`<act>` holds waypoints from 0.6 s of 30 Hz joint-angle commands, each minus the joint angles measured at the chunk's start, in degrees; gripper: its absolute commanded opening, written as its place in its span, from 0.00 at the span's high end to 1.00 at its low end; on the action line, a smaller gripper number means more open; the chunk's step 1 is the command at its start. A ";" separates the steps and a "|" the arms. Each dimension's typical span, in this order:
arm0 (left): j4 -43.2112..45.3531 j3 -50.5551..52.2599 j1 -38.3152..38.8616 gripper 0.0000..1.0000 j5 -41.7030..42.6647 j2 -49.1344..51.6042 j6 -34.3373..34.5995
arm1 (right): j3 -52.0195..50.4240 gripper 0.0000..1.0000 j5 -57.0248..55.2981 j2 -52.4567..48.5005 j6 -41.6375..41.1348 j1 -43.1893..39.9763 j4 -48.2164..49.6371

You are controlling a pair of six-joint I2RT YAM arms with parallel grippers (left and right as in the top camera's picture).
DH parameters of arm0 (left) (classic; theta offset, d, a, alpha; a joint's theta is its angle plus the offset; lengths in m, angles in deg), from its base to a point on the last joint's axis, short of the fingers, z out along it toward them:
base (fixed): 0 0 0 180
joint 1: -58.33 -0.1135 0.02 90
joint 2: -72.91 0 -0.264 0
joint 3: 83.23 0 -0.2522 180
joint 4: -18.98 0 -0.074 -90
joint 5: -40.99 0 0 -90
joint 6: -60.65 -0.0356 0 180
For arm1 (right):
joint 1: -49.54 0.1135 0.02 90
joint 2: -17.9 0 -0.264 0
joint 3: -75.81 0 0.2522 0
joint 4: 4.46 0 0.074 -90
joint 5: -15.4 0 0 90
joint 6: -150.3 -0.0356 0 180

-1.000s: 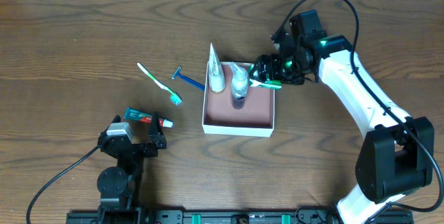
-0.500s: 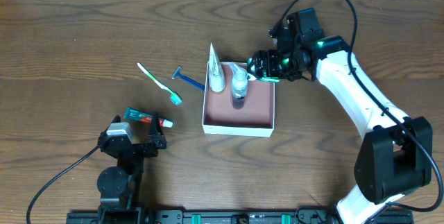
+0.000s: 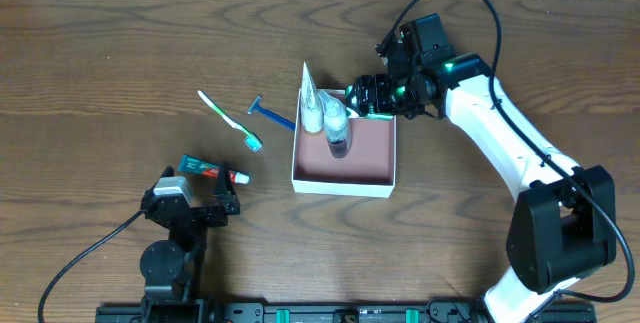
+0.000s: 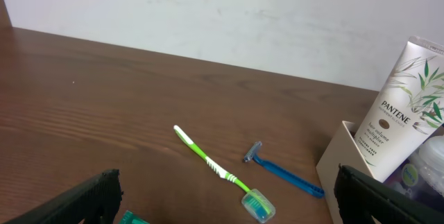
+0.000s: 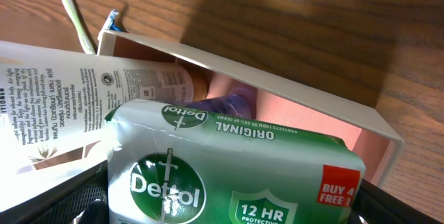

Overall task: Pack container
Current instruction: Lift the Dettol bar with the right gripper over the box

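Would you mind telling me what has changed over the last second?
The right gripper, shut on the Dettol soap pack, moved left over the container; the bottle shifted left toward the Pantene tube. Toothbrush, razor, toothpaste and left gripper stayed put.

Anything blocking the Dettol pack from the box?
Partly. The Pantene tube and a purple bottle occupy the container's far-left part, beside the Dettol pack in the right tool; the near floor is bare.

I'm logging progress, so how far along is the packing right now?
Done: the Pantene tube and a small bottle sit in the container. In hand: the right gripper holds a Dettol soap pack over its rim. To go: toothbrush, razor and toothpaste lie on the table.
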 commanded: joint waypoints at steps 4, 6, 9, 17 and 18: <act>-2.05 1.01 -0.24 0.02 -1.07 -0.24 -0.09 | 0.31 0.01 0.66 -0.39 -0.61 -0.17 0.44; -2.05 1.01 -0.24 0.02 -1.07 -0.24 -0.09 | 0.31 0.01 0.66 -0.39 -0.61 -0.42 0.44; -2.05 1.01 -0.24 0.02 -1.07 -0.24 -0.09 | 0.31 0.01 0.66 -0.39 -0.61 -0.46 0.61; -2.05 1.01 -0.26 0.02 -1.07 -0.24 -0.09 | 0.39 0.01 0.72 -0.37 -0.59 -0.76 1.09; -2.05 1.01 -0.24 0.02 -1.05 -0.24 -0.09 | 0.52 0.01 0.96 -0.37 -0.57 -0.94 1.11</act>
